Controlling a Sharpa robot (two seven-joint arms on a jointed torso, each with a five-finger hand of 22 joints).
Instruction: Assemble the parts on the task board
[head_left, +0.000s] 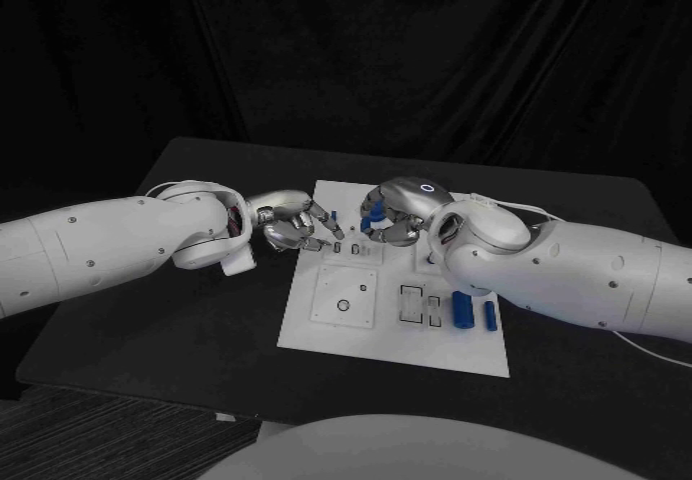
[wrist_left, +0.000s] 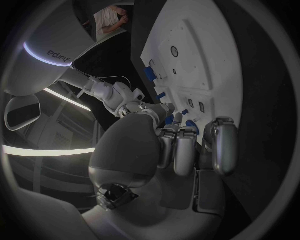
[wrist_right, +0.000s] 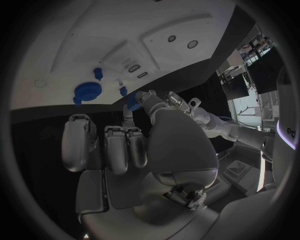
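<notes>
Head view: task board (head_left: 335, 330) lying mid-table (head_left: 173, 330), white plate with both hands meeting over its far edge; two long blue parts (head_left: 463, 309) lying side by side near the board's right edge, loose by the look of it, next to open slots (head_left: 414, 302); square recessed panel (head_left: 346, 296) with a round hole toward the near-left part of the board, nothing in it; judged early to mid task, several seats unfilled; left hand (head_left: 296, 228) at the far-left part of the board, fingers curled down toward small sockets there, contact not clear; right hand (head_left: 387, 215) just beside it, fingers bent round a short blue part (head_left: 372, 212), seemingly held upright over the far edge. Left wrist view: left hand (wrist_left: 187, 145) with fingers (wrist_left: 224, 145) curled in close together just off the board's edge; nothing seen inside them, though the tips are hidden, so grasp cannot be told; blue bits (wrist_left: 150, 74) standing along the board edge; right hand's fingers (wrist_left: 134, 102) reaching in with a blue piece at their tips. Right wrist view: right hand (wrist_right: 134, 135), outer fingers (wrist_right: 78, 142) folded loosely, thumb and a finger pinching the short blue part (wrist_right: 133, 101) near the board's edge; round blue knob (wrist_right: 86, 92) and a small blue peg (wrist_right: 98, 73) already standing in the board, counted as done; remaining: seating the pinched part, then the two loose long parts.
</notes>
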